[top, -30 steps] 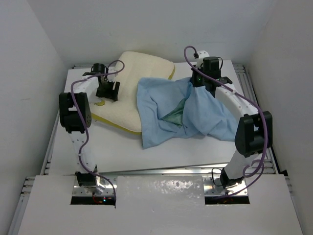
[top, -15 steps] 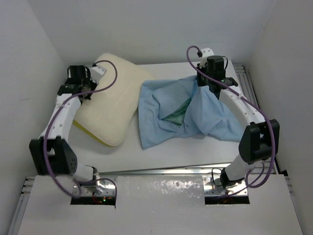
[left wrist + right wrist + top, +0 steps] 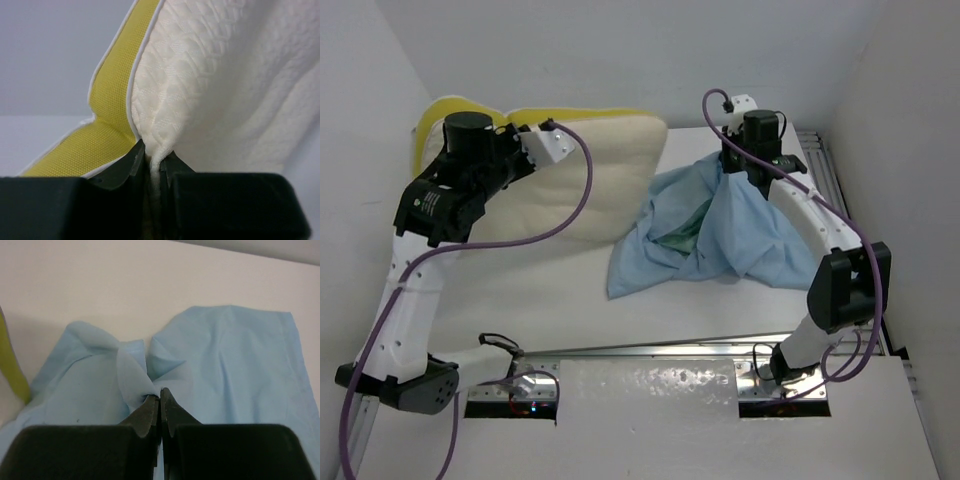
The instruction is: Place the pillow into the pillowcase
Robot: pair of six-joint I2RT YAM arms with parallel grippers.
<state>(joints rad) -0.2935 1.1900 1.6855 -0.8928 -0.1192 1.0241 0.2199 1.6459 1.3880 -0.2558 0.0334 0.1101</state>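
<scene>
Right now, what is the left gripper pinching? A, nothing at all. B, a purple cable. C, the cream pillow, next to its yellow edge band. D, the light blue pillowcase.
C: in the left wrist view the left gripper is shut on a fold of the cream pillow, right beside the yellow edge band.

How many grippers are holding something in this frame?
2. The left gripper pinches the pillow at its edge, far left; the right gripper pinches a pillowcase fold, far right.
</scene>
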